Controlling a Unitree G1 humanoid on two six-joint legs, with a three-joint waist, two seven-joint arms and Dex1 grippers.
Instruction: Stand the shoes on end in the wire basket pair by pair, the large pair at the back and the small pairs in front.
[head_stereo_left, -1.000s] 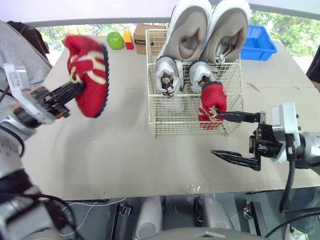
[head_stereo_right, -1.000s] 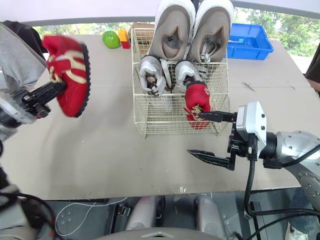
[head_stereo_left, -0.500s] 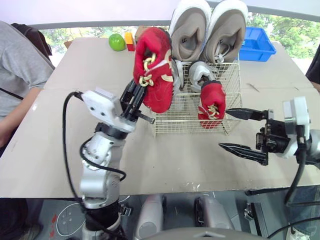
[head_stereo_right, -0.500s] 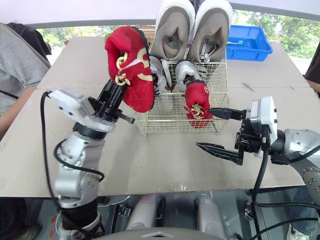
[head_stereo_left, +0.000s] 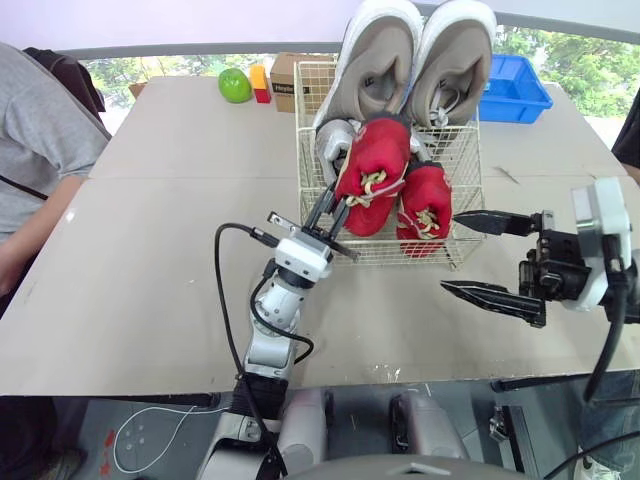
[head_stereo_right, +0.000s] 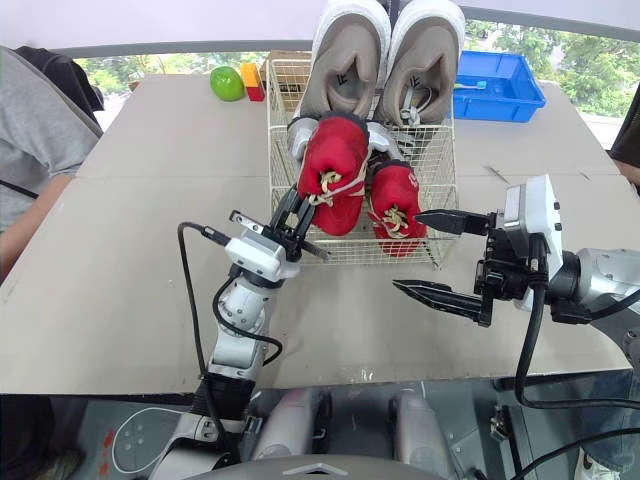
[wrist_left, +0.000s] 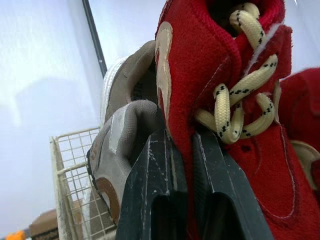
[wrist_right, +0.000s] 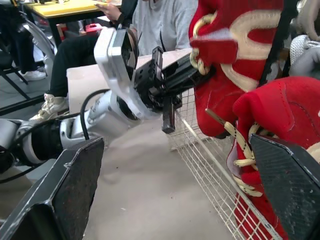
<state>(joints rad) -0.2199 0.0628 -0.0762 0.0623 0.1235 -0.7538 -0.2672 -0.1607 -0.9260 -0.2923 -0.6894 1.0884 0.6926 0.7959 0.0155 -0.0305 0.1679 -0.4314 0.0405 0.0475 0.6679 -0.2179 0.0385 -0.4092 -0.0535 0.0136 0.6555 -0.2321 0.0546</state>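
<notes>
Beige and broad, the tabletop carries a white wire basket near its far middle. At the basket's front left, the left hand has its two black fingers pinched shut on the edge of a small red shoe with cream laces. It holds the shoe tilted, laces toward the camera, over the front left part of the basket. Whether the shoe touches the basket floor cannot be told. Just beside it on the right, a second small red shoe stands on end in the front right corner. Behind the held shoe shows a small grey-and-white shoe. At the back the large grey-and-white pair stands upright side by side, rising well above the rim. The right hand hangs by the basket's front right corner with its fingers spread wide and nothing between them. Farther off lie a blue plastic bin, a cardboard box and a green round fruit. A person in a grey top sits at the left edge.
</notes>
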